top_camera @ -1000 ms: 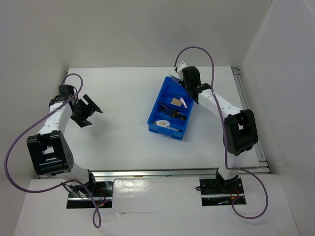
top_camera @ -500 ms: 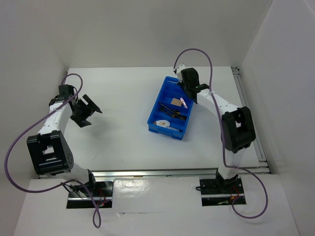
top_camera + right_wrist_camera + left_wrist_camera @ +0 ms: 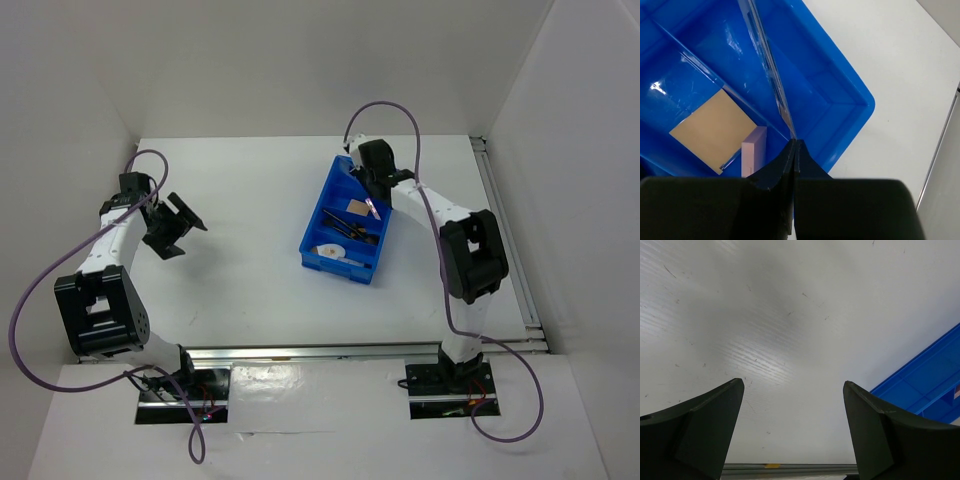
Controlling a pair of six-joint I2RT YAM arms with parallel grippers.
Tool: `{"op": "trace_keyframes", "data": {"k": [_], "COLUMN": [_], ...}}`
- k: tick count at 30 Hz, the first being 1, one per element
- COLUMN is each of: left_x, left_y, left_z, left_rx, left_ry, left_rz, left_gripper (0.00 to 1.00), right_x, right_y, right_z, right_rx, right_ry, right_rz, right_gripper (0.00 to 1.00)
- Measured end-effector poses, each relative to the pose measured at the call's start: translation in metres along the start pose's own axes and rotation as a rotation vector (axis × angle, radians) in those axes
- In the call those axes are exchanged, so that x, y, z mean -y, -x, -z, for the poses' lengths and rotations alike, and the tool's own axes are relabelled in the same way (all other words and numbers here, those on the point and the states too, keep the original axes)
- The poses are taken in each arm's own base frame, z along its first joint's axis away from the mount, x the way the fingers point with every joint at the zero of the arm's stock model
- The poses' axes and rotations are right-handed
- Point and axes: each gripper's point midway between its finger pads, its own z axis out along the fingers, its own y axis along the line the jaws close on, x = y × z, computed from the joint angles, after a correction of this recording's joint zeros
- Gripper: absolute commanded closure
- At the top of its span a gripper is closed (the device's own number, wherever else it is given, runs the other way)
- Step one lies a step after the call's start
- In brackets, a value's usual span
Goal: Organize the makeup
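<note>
Your right gripper [image 3: 795,146] is clenched on the end of a silvery strip [image 3: 769,75], which stands on edge over the end compartment of the blue bin [image 3: 852,100]. Just beside it, a tan pad [image 3: 712,127] and a pink block [image 3: 754,150] lie in the bin. Your left gripper [image 3: 792,385] hangs spread wide above the table [image 3: 790,315], well apart from the bin.

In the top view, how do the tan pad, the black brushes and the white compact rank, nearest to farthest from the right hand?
1. Tan pad, just left of the right hand.
2. Black brushes, in the middle of the blue bin.
3. White compact, at the bin's near end.
</note>
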Motion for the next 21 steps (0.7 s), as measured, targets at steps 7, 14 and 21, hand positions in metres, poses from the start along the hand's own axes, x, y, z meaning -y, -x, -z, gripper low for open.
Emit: {"op": "trace_keyframes", "data": {"k": [7, 14, 21], "left_x": [-0.0002, -0.0002, 0.0015], "left_y": [0.0, 0.0, -0.0016], "left_z": [0.0, 0.0, -0.0003], "left_rx": [0.0, 0.0, -0.003], "left_ry": [0.001, 0.001, -0.002], "left_rz": [0.0, 0.0, -0.006], "left_gripper": [0.06, 0.06, 0.06], "right_x": [-0.0023, 0.0007, 0.006], "right_y": [-0.0031, -0.004, 0.0016], "right_z": [-0.0032, -0.0034, -0.001], "right_rx": [-0.008, -0.013, -0.01], "right_ry": [0.003, -0.016, -0.038], "right_rz": [0.0, -0.008, -0.036], "right_gripper": [1.0, 0.55, 0.06]}}
